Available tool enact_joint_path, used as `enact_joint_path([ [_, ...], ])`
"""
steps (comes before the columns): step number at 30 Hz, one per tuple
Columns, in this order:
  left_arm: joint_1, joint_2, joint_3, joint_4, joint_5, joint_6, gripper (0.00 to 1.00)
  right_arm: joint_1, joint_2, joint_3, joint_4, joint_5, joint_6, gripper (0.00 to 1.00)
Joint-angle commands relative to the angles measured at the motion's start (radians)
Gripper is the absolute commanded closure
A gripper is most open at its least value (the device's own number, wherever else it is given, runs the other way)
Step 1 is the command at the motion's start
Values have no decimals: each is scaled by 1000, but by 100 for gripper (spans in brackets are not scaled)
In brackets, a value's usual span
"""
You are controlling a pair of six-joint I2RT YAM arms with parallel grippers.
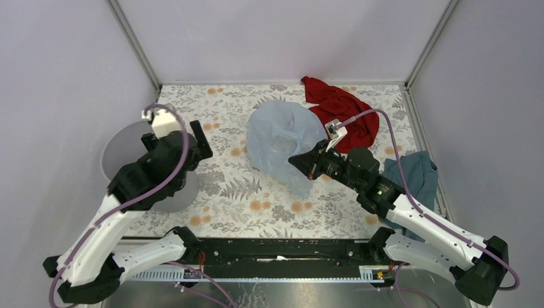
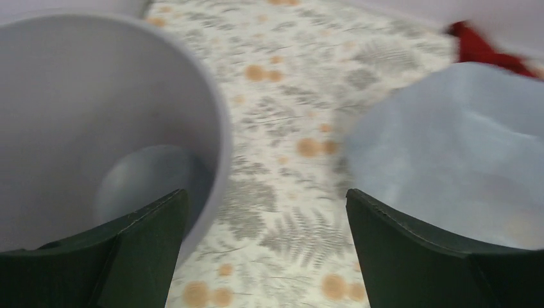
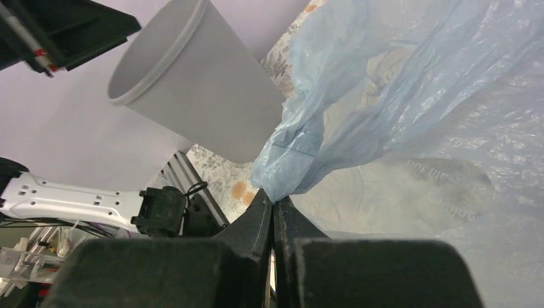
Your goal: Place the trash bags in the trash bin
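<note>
From above, the light-grey trash bin (image 1: 117,153) stands at the left edge of the flower-patterned table (image 1: 231,187), partly hidden under the left arm. The left gripper (image 1: 204,140) hangs just right of the bin's rim. The pale-blue trash bag (image 1: 281,136) lies spread on the table well to the right of the bin, and the right gripper (image 1: 301,162) is at its near edge. A red cloth (image 1: 340,108) and a teal cloth (image 1: 414,172) lie farther right still.

The left wrist view looks into the bin (image 2: 96,109), showing its smooth inner wall and floor. The left gripper (image 2: 266,192) has its jaws spread wide and holds nothing. The bag (image 2: 462,147) is to the right of the bin, apart from it.

In the right wrist view, the right gripper (image 3: 273,204) is clamped on a bunched corner of the bag (image 3: 385,96), with the bin (image 3: 192,90) beyond. Faint printing (image 3: 442,174) shows through the plastic, too pale to read.
</note>
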Motion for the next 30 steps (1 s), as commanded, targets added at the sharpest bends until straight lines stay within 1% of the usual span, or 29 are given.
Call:
enact_joint_path([
  [1,2,147,-14,-225,-292,-94,3,2,-32,19,-51,38,-37,100],
  [5,41,262,-33,-283,-372,-176,2,1,-72,6,-77,48,-35,100],
  [6,56,275,-39,-265,-370,-169,2,2,-84,2,-86,55,-36,100],
  [8,83,284,-62,-191,-339,-97,2,1,-105,-5,-106,67,-39,100],
  [10,100,282,-76,-129,-282,-48,6,2,-125,-13,-123,78,-44,100],
  [13,102,265,-95,-71,-219,-8,18,2,-148,-19,-143,91,-49,100],
  [14,102,261,-99,-62,-214,2,23,1,-152,-20,-147,91,-49,100],
  [17,102,255,-85,-59,-195,24,50,1,-158,-20,-154,89,-52,100],
  [18,102,252,-76,-58,-181,33,58,2,-158,-17,-156,87,-56,100],
  [21,103,244,-54,-59,-129,72,65,2,-156,17,-190,91,-93,100],
  [24,102,250,-35,-72,-80,93,79,2,-161,84,-287,127,-153,100],
  [27,102,246,-18,-52,31,139,87,2,-178,174,-373,186,-224,100],
  [30,100,237,11,-2,169,184,90,2,-209,264,-444,255,-294,100],
])
